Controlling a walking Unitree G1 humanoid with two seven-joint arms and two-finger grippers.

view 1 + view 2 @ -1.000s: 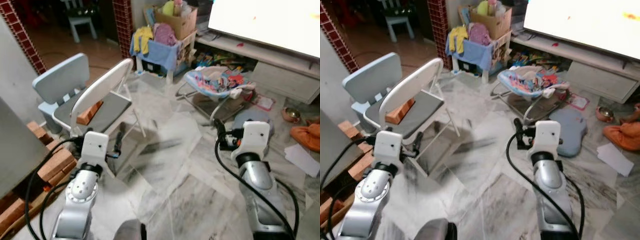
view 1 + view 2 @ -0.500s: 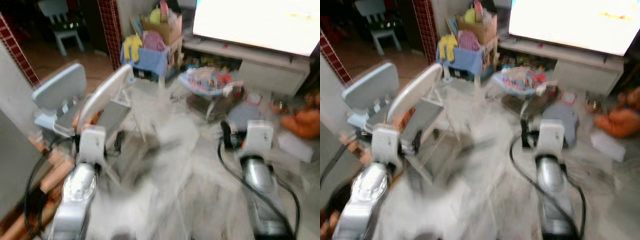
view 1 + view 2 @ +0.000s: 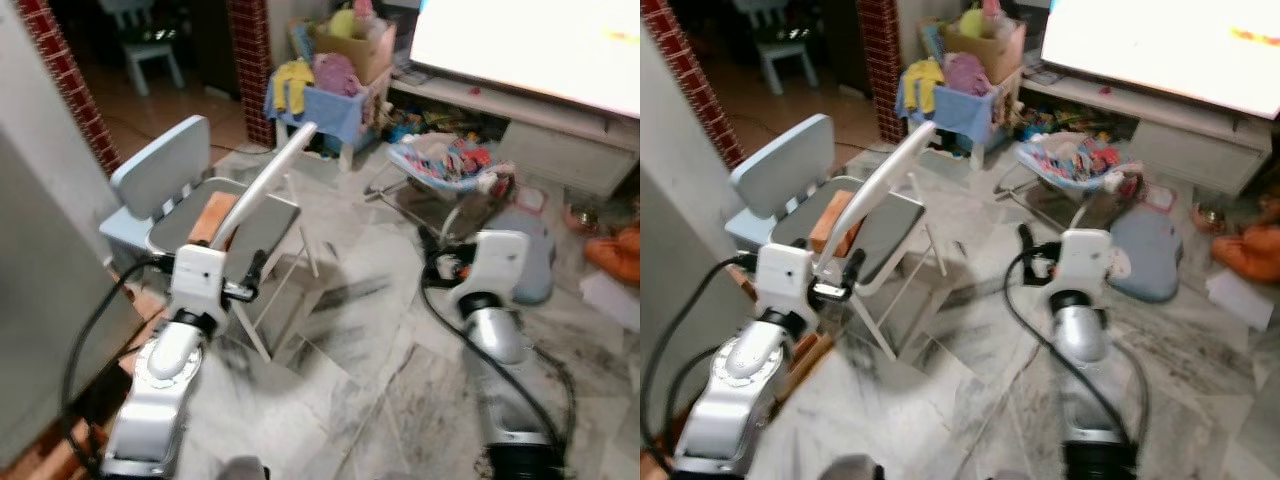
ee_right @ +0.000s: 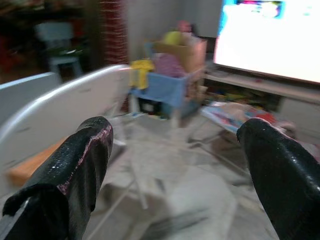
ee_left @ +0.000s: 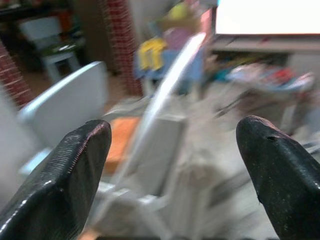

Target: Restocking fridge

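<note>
Fingers [image 5: 60, 175] spread empty before white chair [image 3: 255, 205].

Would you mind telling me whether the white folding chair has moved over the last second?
Cannot tell: the white folding chair keeps its place beside the blue chair; the whole view shifted, so the camera turned.

Bright screen [image 3: 530, 45] cut off by frame edge.
</note>
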